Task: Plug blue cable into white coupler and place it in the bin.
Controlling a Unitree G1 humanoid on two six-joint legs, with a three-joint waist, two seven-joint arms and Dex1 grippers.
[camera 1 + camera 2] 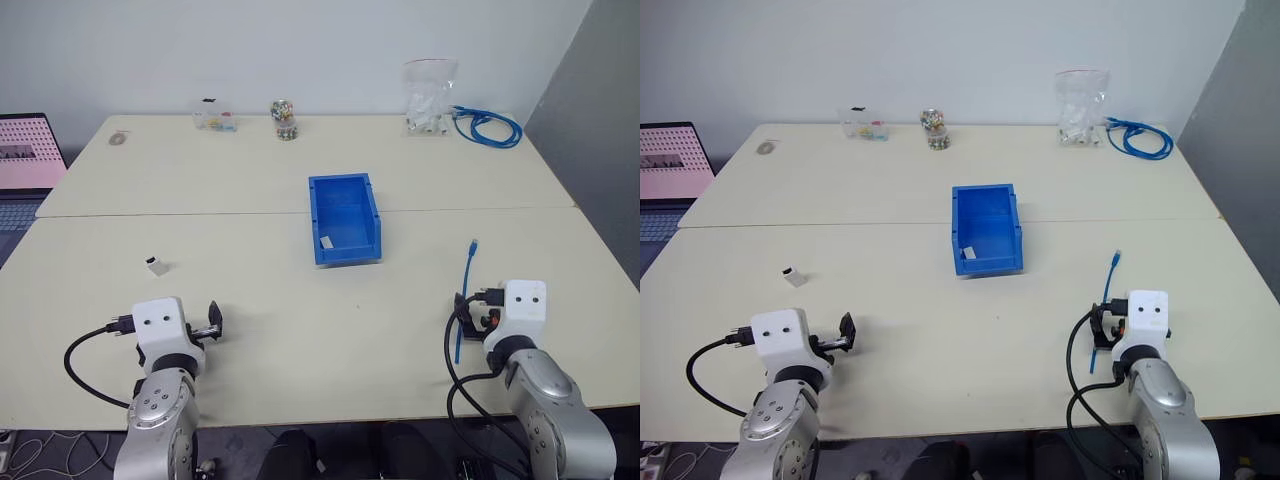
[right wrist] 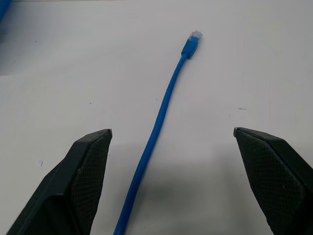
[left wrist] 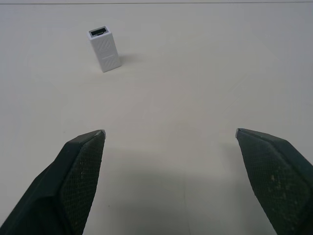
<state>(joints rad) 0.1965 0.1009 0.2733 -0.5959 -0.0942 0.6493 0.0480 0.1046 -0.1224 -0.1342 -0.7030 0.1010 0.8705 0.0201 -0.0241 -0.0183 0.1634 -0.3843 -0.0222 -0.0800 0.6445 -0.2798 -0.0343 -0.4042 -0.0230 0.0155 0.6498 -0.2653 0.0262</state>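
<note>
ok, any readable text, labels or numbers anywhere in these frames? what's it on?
None can be read.
Laptop screen: pink with dark marks, too small to read.
White slip in the bin: too small to tell.
White coupler: ribbed pattern, no lettering.
Clear bag, small box: nothing legible.

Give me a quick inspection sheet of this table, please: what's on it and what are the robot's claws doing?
Surface: pale table, two tops joined.
Job's things: blue cable lying straight; white coupler standing apart; bin mid-table.
Clutter: bag of white pieces, coiled blue cable, small items along far edge.
Grippers: left gripper open, empty; right gripper open, straddling the cable.
Cables: black leads at wrists.
Surroundings: laptop.
</note>
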